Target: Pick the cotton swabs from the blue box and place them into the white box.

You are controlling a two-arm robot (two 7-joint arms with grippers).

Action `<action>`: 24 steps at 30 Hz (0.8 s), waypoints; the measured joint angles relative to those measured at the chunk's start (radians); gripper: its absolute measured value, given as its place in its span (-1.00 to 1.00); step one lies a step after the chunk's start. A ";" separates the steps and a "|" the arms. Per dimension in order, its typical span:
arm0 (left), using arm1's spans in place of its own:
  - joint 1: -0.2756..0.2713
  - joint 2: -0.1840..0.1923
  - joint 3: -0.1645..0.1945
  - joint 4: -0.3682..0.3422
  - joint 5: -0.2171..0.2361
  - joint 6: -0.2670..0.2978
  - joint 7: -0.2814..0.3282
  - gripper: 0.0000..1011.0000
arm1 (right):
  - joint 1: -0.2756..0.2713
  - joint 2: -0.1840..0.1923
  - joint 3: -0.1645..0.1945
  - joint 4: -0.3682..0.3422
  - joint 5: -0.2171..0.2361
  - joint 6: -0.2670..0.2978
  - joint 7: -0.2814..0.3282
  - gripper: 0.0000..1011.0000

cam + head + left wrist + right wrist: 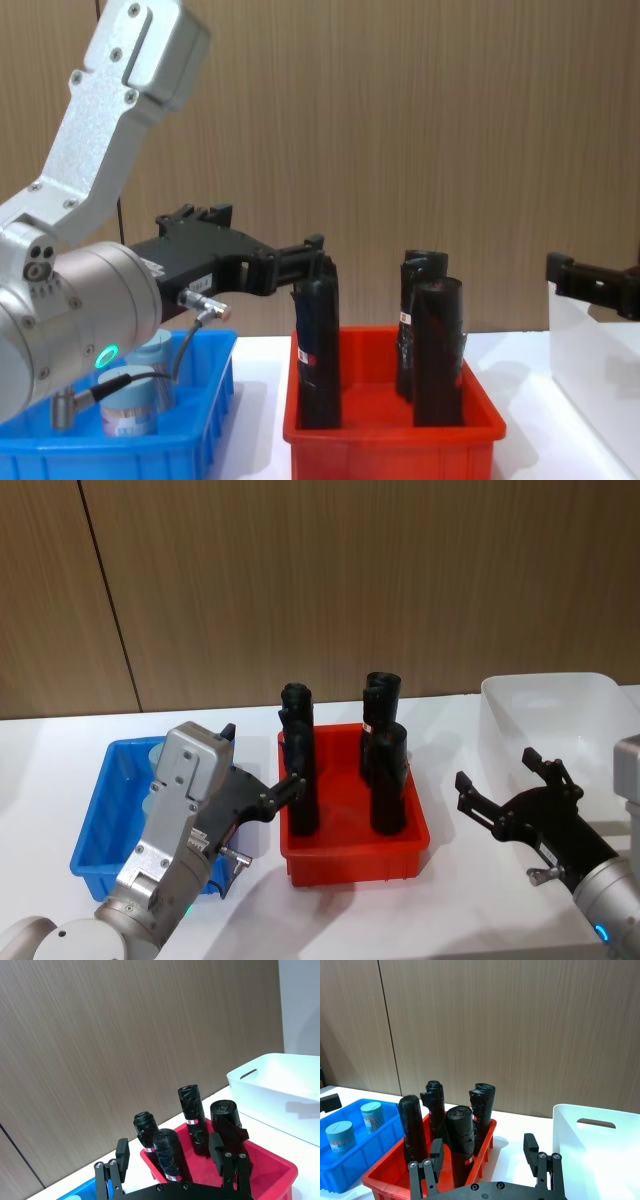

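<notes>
The left gripper [260,760] hung with its fingers spread and nothing between them. It pointed sideways, about level with the tops of the black rolls [388,780], and its leading fingertip reached roughly as far as the near wall of the red bin [350,868]. That wide, empty spread looked like readiness for a grasp not yet begun.

The cotton swabs [371,1115] stood upright, lids up, in the blue box [100,830]. They were below this gripper and back toward its wrist, not between its fingers. In the chest view one jar sat under the arm, well lower than the fingertips. Standing that way, they probably called for the gripper to draw back, tip downward and come in from above.

The right gripper [500,775] hovered with its fingers apart and empty. The white box [540,695] lay just beside it on its outer side, and the red bin on its inner side. The swabs were well apart from it, beyond the red bin. With the rolls standing tall between the two boxes, a carried jar would likely have to pass over or around them.
</notes>
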 joint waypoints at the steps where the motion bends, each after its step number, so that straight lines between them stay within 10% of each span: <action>1: 0.000 0.000 0.000 0.000 0.000 0.000 0.000 0.99 | 0.000 0.000 0.000 0.000 0.000 0.000 0.000 0.98; 24: -0.013 -0.014 0.000 0.004 0.023 0.032 0.009 0.99 | 0.000 0.000 0.000 0.000 0.000 0.000 0.000 0.98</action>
